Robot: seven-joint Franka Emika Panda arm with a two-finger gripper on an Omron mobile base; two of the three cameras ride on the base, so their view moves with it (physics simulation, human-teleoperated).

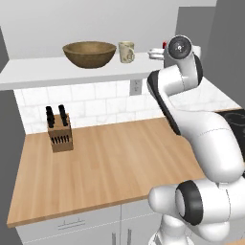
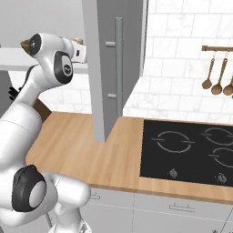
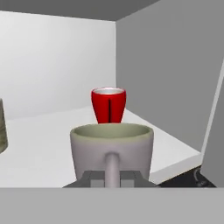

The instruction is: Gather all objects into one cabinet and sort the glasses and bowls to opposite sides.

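Up on the white shelf [image 1: 43,74] of the cabinet [image 2: 107,68] we see the wooden bowl [image 1: 90,53] at the left with the cream mug [image 1: 126,51] just beside it. Further right, our gripper [image 3: 112,177] is clamped on the handle of the grey cup [image 3: 112,146], held over the shelf, with the red cup [image 3: 108,105] standing behind it near the side wall.
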